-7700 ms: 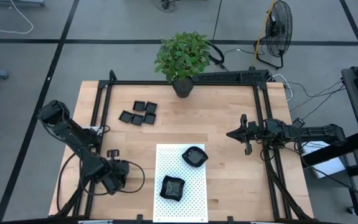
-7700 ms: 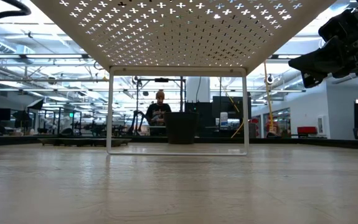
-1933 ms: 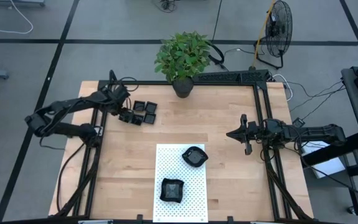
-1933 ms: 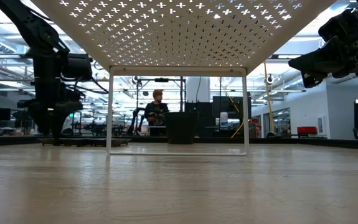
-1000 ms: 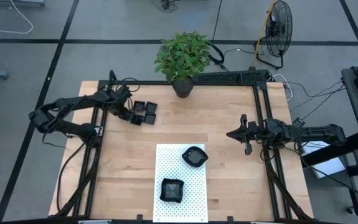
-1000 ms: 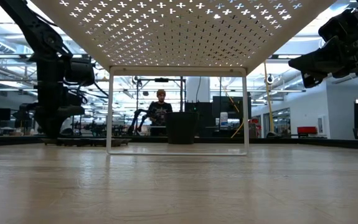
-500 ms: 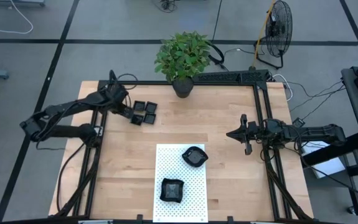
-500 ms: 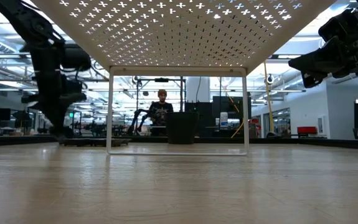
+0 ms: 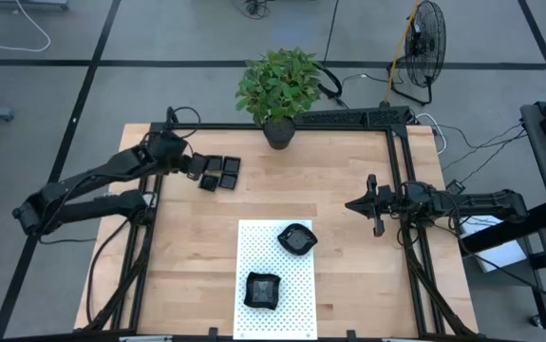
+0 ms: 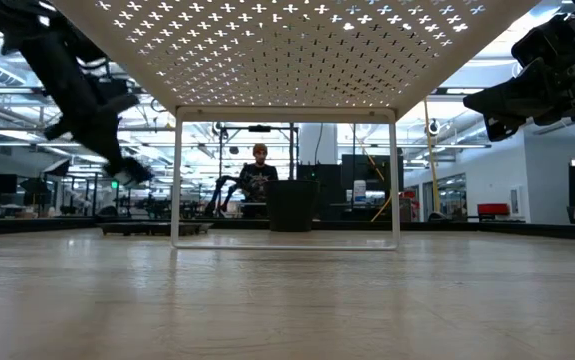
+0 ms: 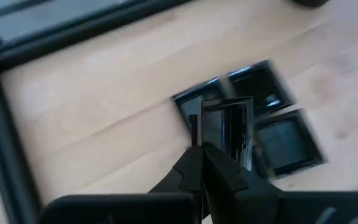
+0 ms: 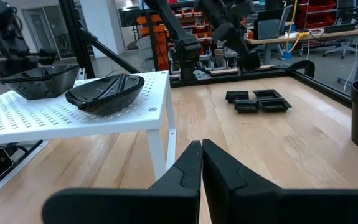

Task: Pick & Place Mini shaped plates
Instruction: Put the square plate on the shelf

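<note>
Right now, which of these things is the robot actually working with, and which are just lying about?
In the job: small glossy black square plates on the wooden table; another square plate, held by the shut left gripper; two rounded black dishes on the white perforated stand.
Just there: leafy green potted plant; black floor fan; right gripper, shut, idle at the table's right side.

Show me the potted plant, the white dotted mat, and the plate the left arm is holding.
potted plant [image 9: 279,87], high view, middle of its leaves
white dotted mat [image 9: 303,285], high view, bare right part
held square plate [image 11: 226,127], left wrist view, its glossy inside
</note>
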You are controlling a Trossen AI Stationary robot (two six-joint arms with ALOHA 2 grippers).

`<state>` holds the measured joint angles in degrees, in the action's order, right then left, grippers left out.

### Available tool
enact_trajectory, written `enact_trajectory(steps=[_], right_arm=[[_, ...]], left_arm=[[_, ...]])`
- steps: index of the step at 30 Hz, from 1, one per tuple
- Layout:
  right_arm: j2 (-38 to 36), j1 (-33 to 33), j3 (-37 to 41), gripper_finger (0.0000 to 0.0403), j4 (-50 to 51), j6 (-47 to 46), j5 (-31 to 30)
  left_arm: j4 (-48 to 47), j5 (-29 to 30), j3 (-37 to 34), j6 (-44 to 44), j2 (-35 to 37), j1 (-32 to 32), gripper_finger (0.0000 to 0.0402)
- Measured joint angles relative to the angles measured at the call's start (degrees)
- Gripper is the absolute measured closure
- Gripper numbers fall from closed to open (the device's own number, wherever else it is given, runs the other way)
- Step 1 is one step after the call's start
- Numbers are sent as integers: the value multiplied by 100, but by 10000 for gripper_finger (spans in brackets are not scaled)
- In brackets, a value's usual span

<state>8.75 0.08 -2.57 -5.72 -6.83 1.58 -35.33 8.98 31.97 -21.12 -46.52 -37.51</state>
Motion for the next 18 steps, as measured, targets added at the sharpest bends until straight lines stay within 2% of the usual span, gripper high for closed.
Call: enact_trajectory(steps=[4, 12, 18], right_arm=[[-1, 0, 0, 403, 0, 0, -1], [-2, 0, 0, 403, 0, 0, 0], [-2, 2, 0, 403, 0, 0, 0]], left_arm=[[307, -66, 0, -4, 329, 351, 395], [1603, -882, 0, 158, 542, 1452, 398], [2410, -894, 0, 284, 539, 2456, 399]])
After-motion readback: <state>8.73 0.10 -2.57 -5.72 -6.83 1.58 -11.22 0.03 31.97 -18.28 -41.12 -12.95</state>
